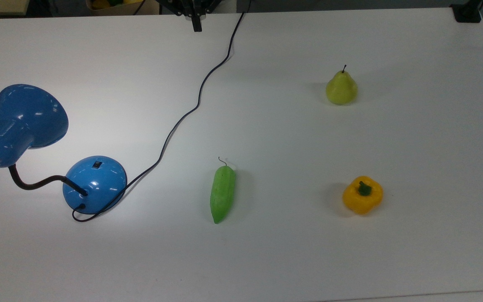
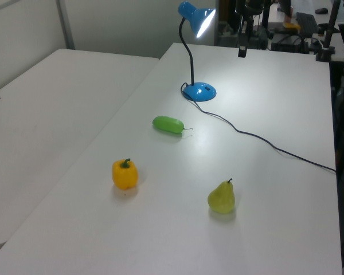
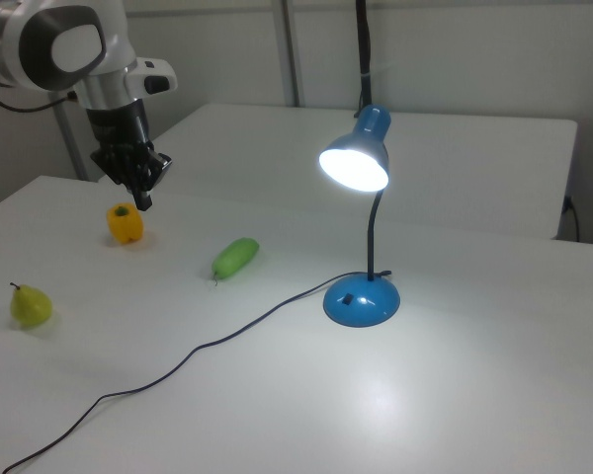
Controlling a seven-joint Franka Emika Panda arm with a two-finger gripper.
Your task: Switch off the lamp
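Gripper [image 1: 196, 27] hangs above the worktop's [image 1: 292, 260] far edge in the top view, black fingers pressed together, holding nothing. Lamp [image 1: 94, 183] stands near the top view's left edge, well apart from it: glossy blue domed base, small black switch [image 1: 96, 164], black bendy gooseneck, flared bell shade, lit. Thin black cord [image 1: 199, 94] snakes to the far edge. Matte white worktop. Smooth green cucumber [image 1: 222, 193], yellow bell pepper [image 1: 362, 195], yellow-green pear [image 1: 341, 87]. No legible writing.
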